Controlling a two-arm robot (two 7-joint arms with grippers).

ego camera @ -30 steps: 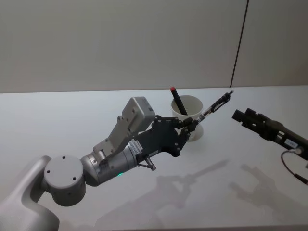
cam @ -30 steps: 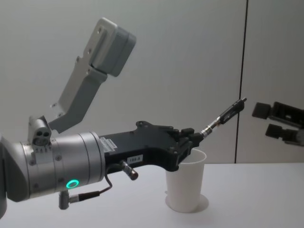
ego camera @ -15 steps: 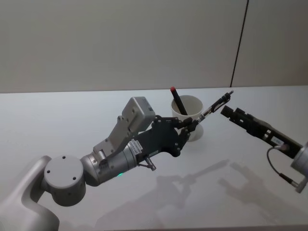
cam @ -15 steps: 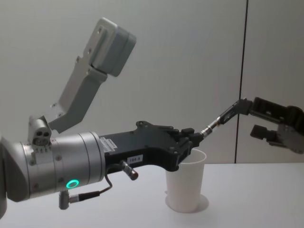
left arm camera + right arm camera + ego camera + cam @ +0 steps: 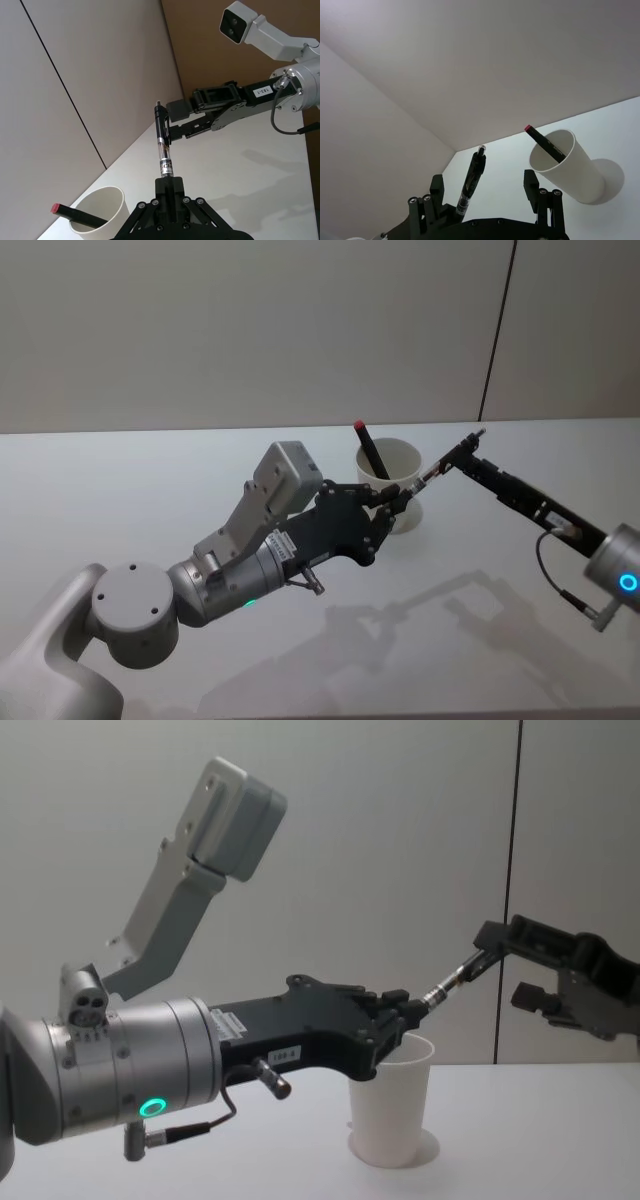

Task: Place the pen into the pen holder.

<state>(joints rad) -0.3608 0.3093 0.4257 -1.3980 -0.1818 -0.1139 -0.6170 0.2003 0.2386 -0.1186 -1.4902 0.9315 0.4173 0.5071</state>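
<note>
The left gripper (image 5: pixel 400 498) clamps its fingers on the lower end of the pen (image 5: pixel 443 462), which slants upward just above the rim of the pen holder (image 5: pixel 394 483) on the worktop (image 5: pixel 150 480). The right gripper (image 5: pixel 484 192) has its fingers spread on either side of the pen's upper end, not yet closed. For a clean handover, the right fingers should close squarely on the barrel before the left lets go.
</note>
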